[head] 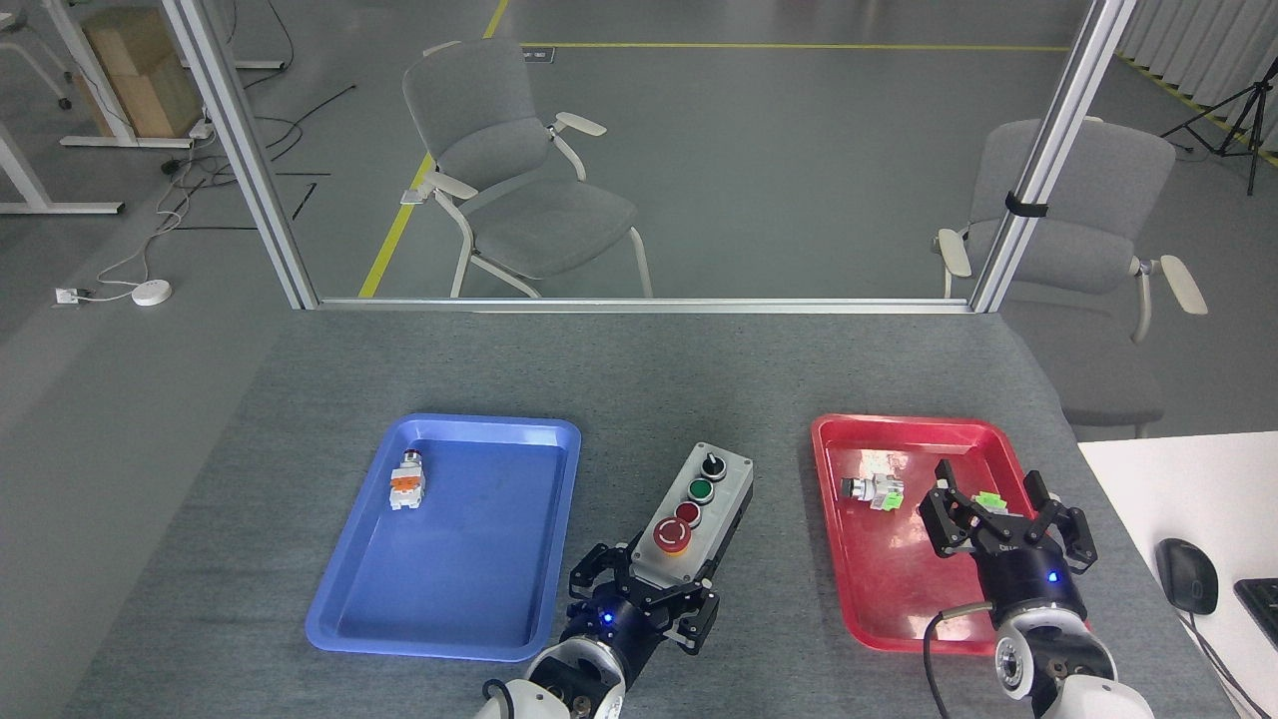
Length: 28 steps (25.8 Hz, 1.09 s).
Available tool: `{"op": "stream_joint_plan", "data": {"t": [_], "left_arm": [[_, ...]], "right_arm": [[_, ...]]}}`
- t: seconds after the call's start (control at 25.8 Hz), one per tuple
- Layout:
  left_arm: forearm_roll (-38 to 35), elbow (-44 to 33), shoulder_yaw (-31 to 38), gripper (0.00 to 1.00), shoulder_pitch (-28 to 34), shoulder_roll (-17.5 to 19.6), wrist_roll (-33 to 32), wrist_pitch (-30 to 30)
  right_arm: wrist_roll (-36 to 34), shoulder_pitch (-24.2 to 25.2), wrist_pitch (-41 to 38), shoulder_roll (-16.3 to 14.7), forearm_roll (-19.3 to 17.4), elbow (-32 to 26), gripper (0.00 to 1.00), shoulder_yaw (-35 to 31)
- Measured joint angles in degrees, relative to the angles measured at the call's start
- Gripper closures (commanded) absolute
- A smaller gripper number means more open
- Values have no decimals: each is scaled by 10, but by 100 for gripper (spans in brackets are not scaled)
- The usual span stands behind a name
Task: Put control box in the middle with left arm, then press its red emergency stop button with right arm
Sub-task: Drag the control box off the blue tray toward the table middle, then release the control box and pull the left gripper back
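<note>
The control box (pixel 704 506), light grey with a black base, is over the bare grey cloth of the middle (pixel 689 399), between the two trays. It carries a black knob, a green button, a small red button and the red emergency stop button (pixel 672 535) at its near end. My left gripper (pixel 647 591) is shut on the near end of the box. I cannot tell whether the box touches the cloth. My right gripper (pixel 1001 511) hangs open over the red tray (pixel 889 437), empty, well to the right of the box.
A blue tray (pixel 449 599) on the left holds a small orange and white switch part (pixel 406 480). The red tray holds a small switch part (pixel 871 489) and a green piece (pixel 987 497). A white desk with a black mouse (pixel 1186 574) stands at the right edge.
</note>
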Motion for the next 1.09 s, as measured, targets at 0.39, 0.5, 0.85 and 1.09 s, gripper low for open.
{"op": "stream_joint_plan", "data": {"t": [0.39, 0.5, 0.85, 1.09], "left_arm": [[-15, 87, -23, 100, -28, -26, 0, 18], [-12, 106, -29, 100, -33, -27, 6, 28], [-6, 113, -32, 5, -45, -27, -2, 60], [-5, 89, -30, 2, -34, -23, -1, 64]], "right_arm": [[3, -1, -2, 0, -1, 0, 1, 0], [4, -1, -3, 0, -1, 0, 1, 0], [1, -1, -4, -1, 0, 0, 2, 0], [-1, -17, -1, -5, 2, 4, 43, 1]]}}
